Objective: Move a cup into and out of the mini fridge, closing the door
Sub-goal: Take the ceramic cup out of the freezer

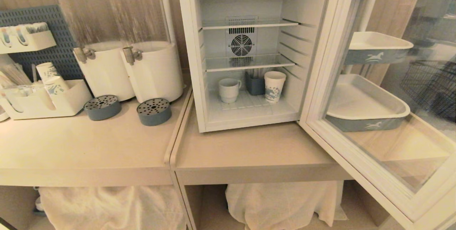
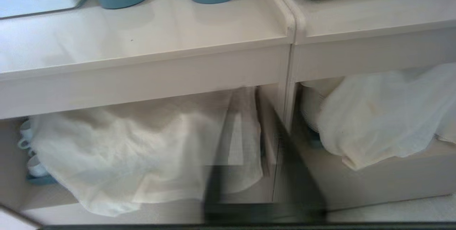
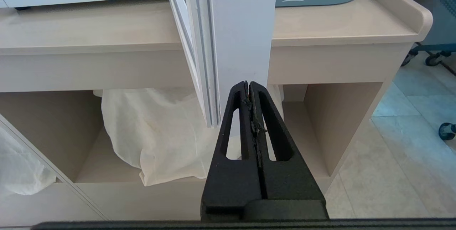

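The mini fridge (image 1: 194, 55) stands on the counter with its door (image 1: 322, 80) swung wide open to the right. On the fridge floor the white cup (image 1: 228, 90) stands at the left, upright, beside a blue holder (image 1: 255, 83) and a printed paper cup (image 1: 274, 86). Neither arm shows in the head view. My left gripper (image 2: 249, 108) is a dark blur low in front of the counter's edge, holding nothing. My right gripper (image 3: 248, 83) is shut and empty, low before the counter, just under the door's (image 3: 242, 26) outer edge.
Two white drink dispensers (image 1: 153, 69) with blue drip trays (image 1: 154, 111) stand left of the fridge, next to an organiser with paper cups (image 1: 53, 83). Stacked white trays (image 1: 367, 105) show through the door glass. White cloths (image 1: 281, 205) hang under the counter.
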